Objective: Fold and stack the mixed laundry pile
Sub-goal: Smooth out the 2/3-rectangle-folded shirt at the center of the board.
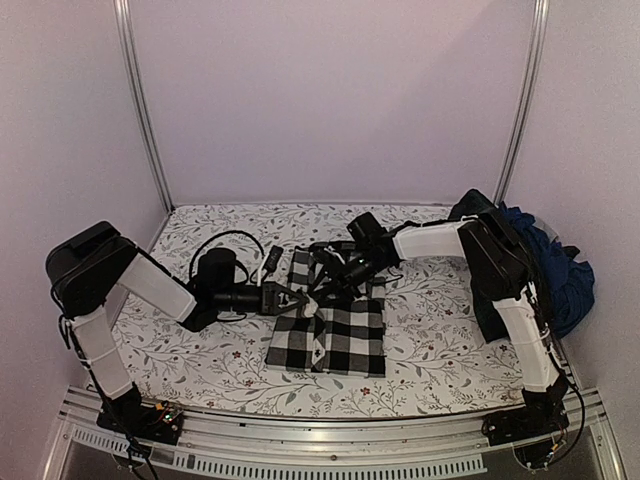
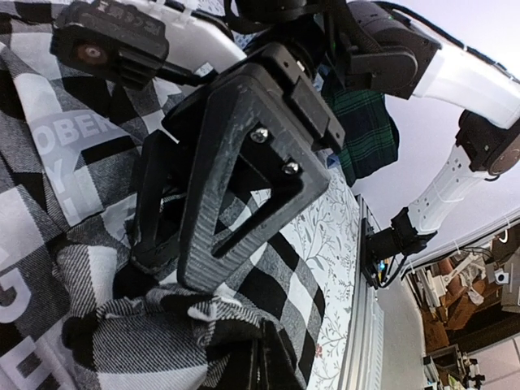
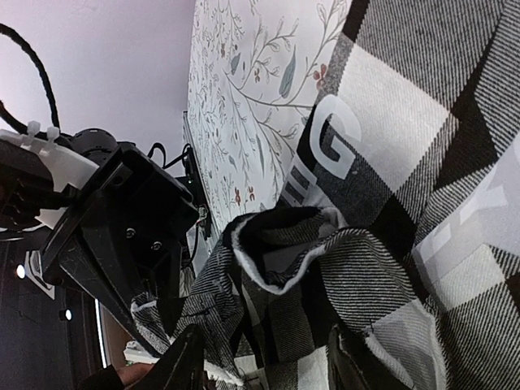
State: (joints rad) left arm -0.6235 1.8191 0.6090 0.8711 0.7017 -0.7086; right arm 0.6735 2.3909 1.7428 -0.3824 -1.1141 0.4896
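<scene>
Top: black-and-white checked cotton shirt point(image 1: 335, 340) part-folded mid floral-covered bench point(image 1: 200, 370). Heap of navy & blue garments point(image 1: 560, 280) waits far right, so most work's left.
L wrist: left fingers point(image 2: 203, 203) clenched on shirt fold.
R wrist: right fingers point(image 3: 185, 361) parted, loose round bunched cloth.

The checked shirt point(image 1: 335, 340) lies mid-table point(image 1: 440, 370), toward the near edge. The laundry pile point(image 1: 560, 270) sits well apart at the right edge.
</scene>
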